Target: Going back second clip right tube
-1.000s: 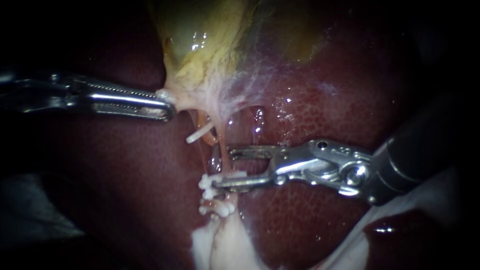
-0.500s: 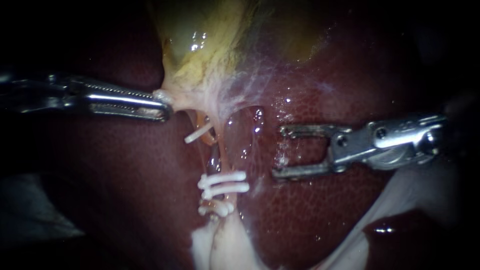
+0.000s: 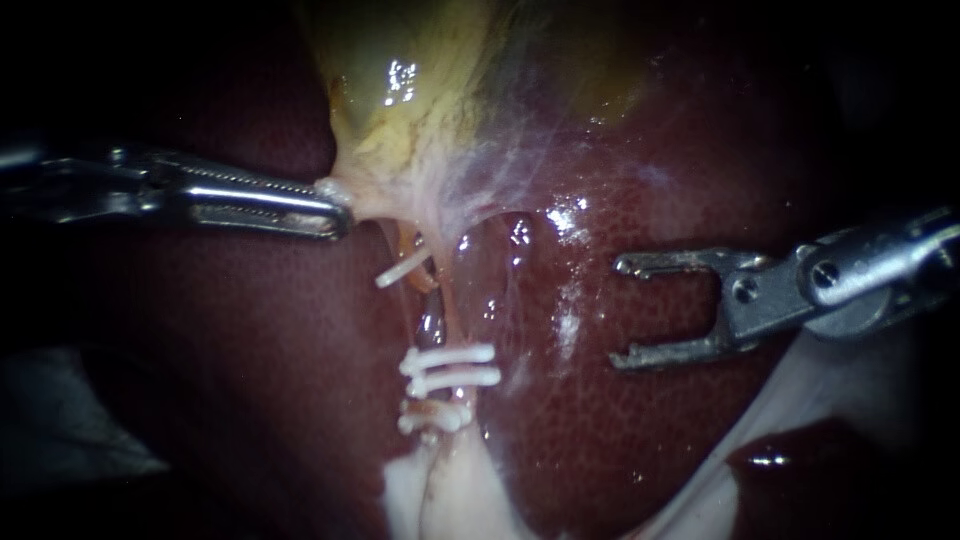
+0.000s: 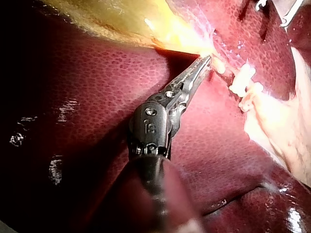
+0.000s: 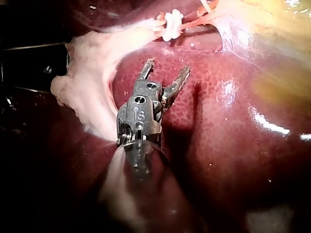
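Two white clips (image 3: 450, 368) lie side by side across the right tube (image 3: 452, 315), with more white clips (image 3: 435, 416) just below them. My right instrument (image 3: 618, 312) is off to their right over the liver (image 3: 600, 440), jaws open and empty. In the right wrist view its open jaws (image 5: 167, 66) stand well short of the clips (image 5: 172, 22). My left instrument (image 3: 335, 208) is shut on pale tissue at the gallbladder's (image 3: 420, 90) lower edge. The left wrist view shows those jaws (image 4: 206, 60) closed on that edge, the clips (image 4: 241, 80) beside them.
One more white clip (image 3: 402, 268) sits slantwise on the left tube below the left instrument's tip. Whitish fatty tissue (image 3: 440, 500) spreads below the clips and along the lower right (image 3: 800, 420). Dark red liver surrounds everything.
My right instrument has drawn back to the right, away from the tube, jaws still open, leaving the upper clip on the tube. The left instrument keeps its hold.
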Controlling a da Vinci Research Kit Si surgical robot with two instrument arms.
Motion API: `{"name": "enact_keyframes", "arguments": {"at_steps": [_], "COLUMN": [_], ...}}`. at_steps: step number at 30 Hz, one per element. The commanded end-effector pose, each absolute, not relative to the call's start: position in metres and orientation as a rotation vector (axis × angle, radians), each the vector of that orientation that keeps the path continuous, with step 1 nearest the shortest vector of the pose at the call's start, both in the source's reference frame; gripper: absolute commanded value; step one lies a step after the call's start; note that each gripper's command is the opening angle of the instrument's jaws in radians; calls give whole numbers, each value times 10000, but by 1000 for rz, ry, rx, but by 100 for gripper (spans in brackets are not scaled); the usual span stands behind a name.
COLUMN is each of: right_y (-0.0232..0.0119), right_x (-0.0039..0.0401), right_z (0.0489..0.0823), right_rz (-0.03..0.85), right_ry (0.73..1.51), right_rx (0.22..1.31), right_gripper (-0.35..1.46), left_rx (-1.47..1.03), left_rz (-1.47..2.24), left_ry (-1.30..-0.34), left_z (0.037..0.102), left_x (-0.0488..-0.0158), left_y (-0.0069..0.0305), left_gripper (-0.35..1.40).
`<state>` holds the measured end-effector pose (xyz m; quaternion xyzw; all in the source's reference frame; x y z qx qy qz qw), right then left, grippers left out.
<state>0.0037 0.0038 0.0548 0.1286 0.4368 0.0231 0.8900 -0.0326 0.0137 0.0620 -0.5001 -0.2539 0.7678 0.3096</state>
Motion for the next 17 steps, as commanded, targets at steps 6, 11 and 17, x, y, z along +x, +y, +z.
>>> {"name": "enact_keyframes", "arguments": {"at_steps": [6, 11, 17], "right_y": [39, 39, 37], "right_x": [37, 36, 35], "right_z": [548, 546, 544], "right_rz": [43, 43, 37], "right_ry": [908, 908, 914], "right_rx": [266, 267, 278], "right_gripper": [50, 50, 50], "left_rx": [-1289, -1279, -1279], "left_rz": [2053, 2053, 2052], "left_ry": [-657, -659, -659], "left_z": [652, 655, 653], "left_x": [-339, -340, -341], "left_y": [136, 136, 135], "left_gripper": [-35, -35, -35]}}
